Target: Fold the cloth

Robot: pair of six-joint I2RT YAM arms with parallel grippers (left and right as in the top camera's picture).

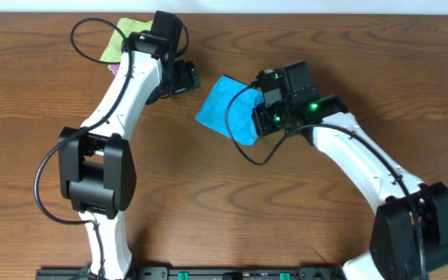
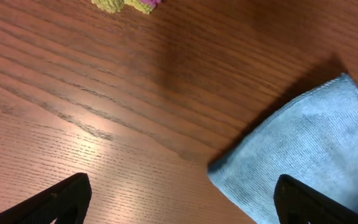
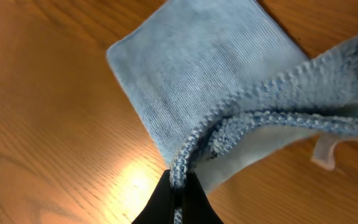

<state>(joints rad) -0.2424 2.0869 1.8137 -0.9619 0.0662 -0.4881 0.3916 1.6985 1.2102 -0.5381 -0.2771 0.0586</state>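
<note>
The cloth (image 1: 225, 109) lies cornerwise on the wooden table (image 1: 341, 47), 1 corner aimed at the far edge and 1 toward the left gripper (image 1: 187, 78). The flat part looks close to square, so no long axis stands out. Its right-hand side is lifted and doubled over. In the right wrist view this raised hem runs from the black fingertips (image 3: 166, 208) up and away to the right, with a small white tag (image 3: 324, 153) hanging beneath it.

The right gripper (image 1: 257, 117) sits over the cloth's right side, jaws clenched on that hem. The left gripper hangs just left of the cloth's far corner with its jaws spread wide, grasping nothing; its fingers (image 2: 61, 200) frame bare wood and a cloth corner.

The table is brown with strong grain and glare patches. Beyond the cloth's far-left side, well apart, lie a lime-green cloth (image 1: 121, 39) and a pink one (image 1: 115, 68), partly hidden by the left arm. Bare wood spreads around the cloth's near and right sides.
</note>
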